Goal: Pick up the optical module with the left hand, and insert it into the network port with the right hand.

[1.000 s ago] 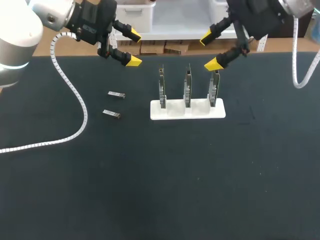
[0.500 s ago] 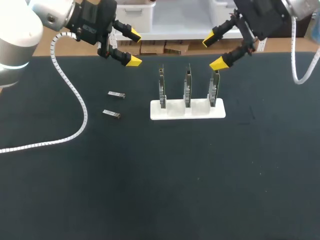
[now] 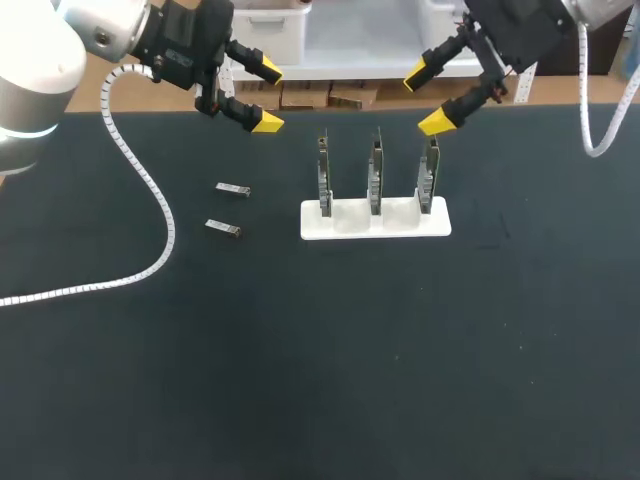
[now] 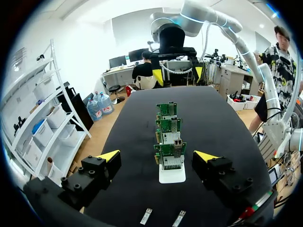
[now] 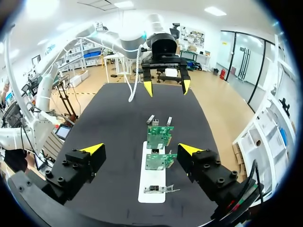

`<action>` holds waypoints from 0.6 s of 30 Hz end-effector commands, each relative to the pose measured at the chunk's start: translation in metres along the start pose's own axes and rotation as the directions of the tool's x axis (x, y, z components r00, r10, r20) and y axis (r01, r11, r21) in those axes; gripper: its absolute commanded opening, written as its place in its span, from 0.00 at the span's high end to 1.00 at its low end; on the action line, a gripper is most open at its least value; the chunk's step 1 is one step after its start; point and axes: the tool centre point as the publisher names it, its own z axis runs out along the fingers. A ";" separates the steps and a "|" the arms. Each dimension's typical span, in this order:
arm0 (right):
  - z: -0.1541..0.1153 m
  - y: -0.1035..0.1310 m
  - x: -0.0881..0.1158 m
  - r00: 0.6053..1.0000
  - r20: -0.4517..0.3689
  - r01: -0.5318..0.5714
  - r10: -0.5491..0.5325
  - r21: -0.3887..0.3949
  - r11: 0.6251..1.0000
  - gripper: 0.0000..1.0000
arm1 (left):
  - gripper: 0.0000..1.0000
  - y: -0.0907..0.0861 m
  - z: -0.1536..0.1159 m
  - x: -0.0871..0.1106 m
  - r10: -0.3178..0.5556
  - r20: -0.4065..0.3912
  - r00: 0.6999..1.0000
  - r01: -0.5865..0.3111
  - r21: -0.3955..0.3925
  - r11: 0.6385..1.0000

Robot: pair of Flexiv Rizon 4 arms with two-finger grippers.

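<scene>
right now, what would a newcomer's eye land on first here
Three green circuit boards stand upright in a white holder at the middle of the black table. Two small optical modules lie flat left of it. The left gripper and right gripper hover open over the far side, yellow tips bright.
</scene>
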 end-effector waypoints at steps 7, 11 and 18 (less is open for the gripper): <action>0.005 -0.004 0.006 1.000 0.001 -0.016 0.016 0.007 1.000 0.00 | 0.00 0.000 0.000 -0.001 -0.003 -0.007 1.000 0.003 0.000 1.000; 0.005 -0.008 0.007 1.000 0.004 -0.019 0.019 0.004 1.000 0.00 | 0.00 0.000 0.000 -0.001 -0.003 -0.007 1.000 0.003 0.000 1.000; 0.007 -0.012 0.005 0.999 -0.008 -0.037 0.037 -0.007 0.999 0.00 | 0.00 0.000 0.000 -0.001 -0.003 -0.007 1.000 0.003 0.000 1.000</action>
